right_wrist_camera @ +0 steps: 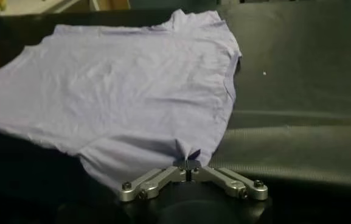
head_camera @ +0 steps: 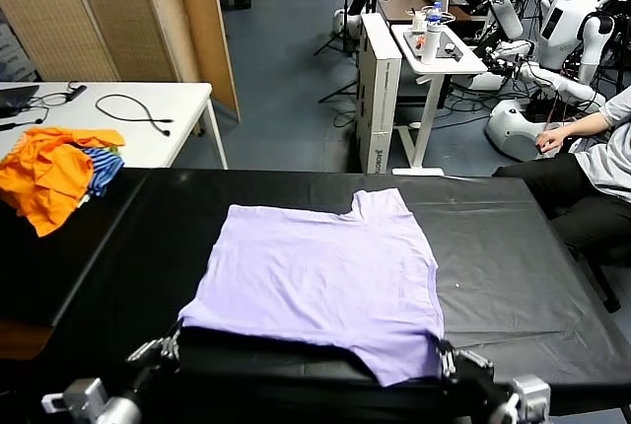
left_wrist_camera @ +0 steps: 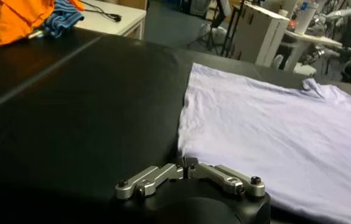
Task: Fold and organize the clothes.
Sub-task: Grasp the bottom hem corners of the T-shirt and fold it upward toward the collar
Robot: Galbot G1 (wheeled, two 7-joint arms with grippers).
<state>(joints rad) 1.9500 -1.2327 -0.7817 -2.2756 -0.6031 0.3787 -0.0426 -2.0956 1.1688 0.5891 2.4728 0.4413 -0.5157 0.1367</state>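
Right end effector [right_wrist_camera: 188, 163] pinches the lilac T-shirt [right_wrist_camera: 126, 97] at its near edge; black table [right_wrist_camera: 297, 91] beneath

Head view looks forward and down from high up over the whole black counter [head_camera: 552, 276], with the lab floor behind it. Each wrist view sits low and close behind its own hand, left hand [left_wrist_camera: 189, 165] and right hand [right_wrist_camera: 189, 163], facing across the counter. All three share the lilac T-shirt [head_camera: 320, 271]; the head and left wrist views also share the orange pile [head_camera: 49, 173].
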